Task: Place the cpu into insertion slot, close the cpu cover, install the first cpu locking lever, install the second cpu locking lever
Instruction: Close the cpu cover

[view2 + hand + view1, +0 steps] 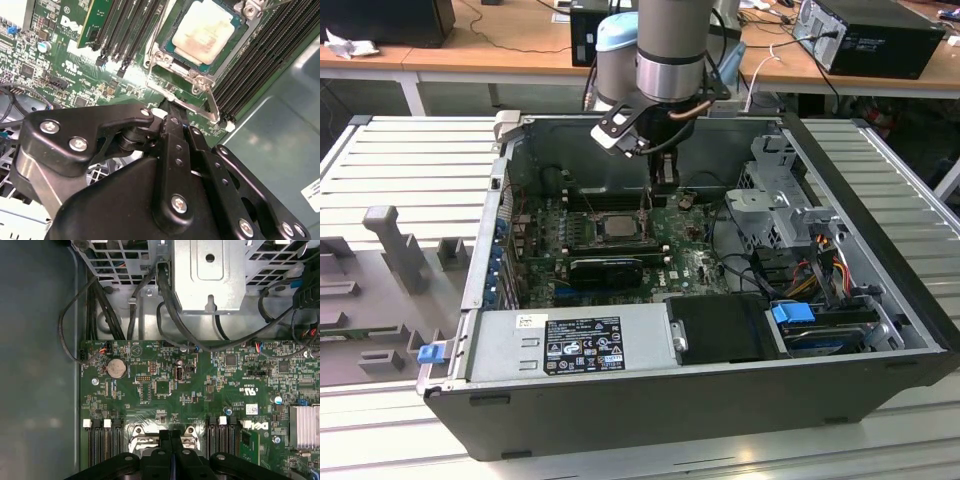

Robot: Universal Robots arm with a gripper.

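The cpu (207, 30) shows its pale beige face and lies flat in the insertion slot (592, 234) on the green motherboard. A silver cpu cover (161, 56) frames it and looks laid down around the chip. My gripper (172, 114) is shut, its black fingers pressed together. The tips sit at the socket's edge, right at a thin metal lever (212, 102) that runs along that side. They do not pinch the lever, but I cannot tell whether they touch it. In the exterior view the gripper (665, 185) hangs inside the case, just to the right of the cpu (617, 227). The first wrist view has the gripper (170, 437) over the socket frame (136, 436).
Long black memory slots (260, 55) flank the socket. A long black card (605, 270) lies in front of it, the power supply (570, 345) nearer still. A metal drive cage (780, 200) with cables stands at the exterior view's right. The case walls (880, 230) enclose the arm.
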